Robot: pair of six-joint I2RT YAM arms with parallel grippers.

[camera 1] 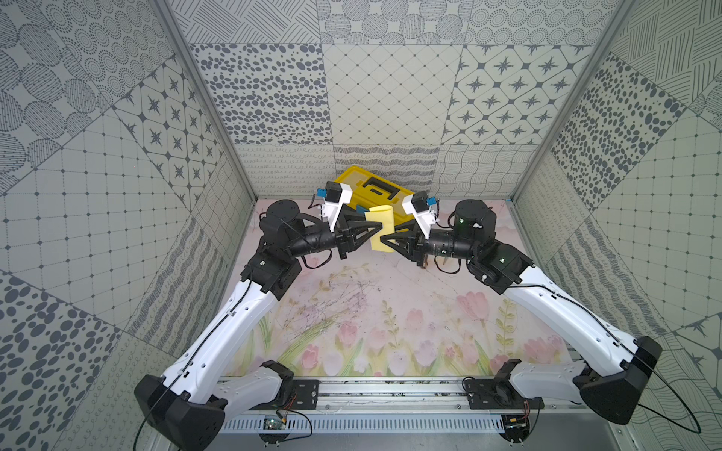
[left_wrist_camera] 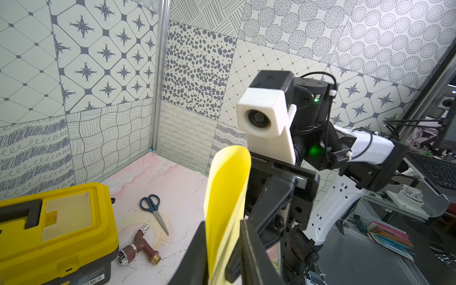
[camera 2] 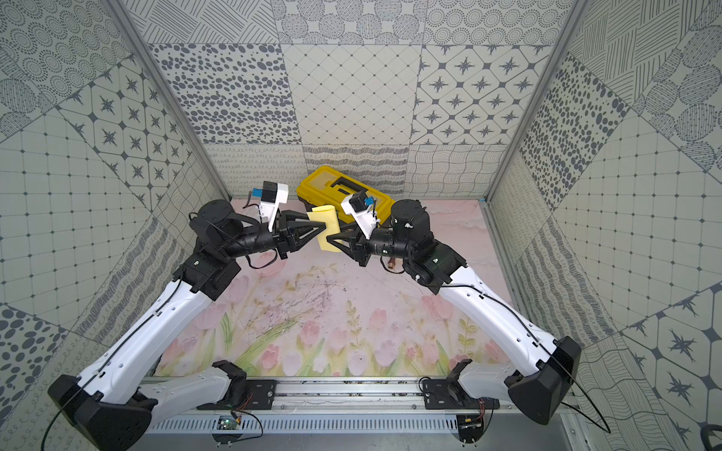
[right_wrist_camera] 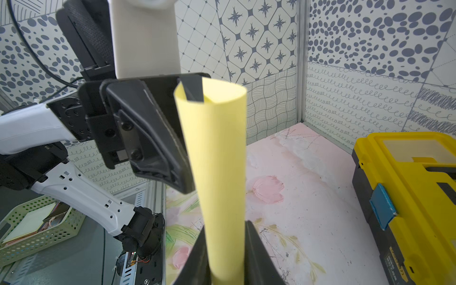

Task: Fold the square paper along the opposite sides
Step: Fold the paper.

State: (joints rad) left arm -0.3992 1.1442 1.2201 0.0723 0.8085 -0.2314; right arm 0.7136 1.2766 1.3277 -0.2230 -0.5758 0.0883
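Square paper, curled aloft, sits inside left fingers and right fingers.

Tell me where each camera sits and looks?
Top views: overhead, looking down on the pink flowered tabletop, white left arm and right arm.
Left wrist: on the left arm, facing the right arm past its own jaws.
Right wrist: on the right arm, facing the left arm past its own jaws.
Shared: wrist views show the curled pale yellow paper sheet and yellow plastic toolbox.
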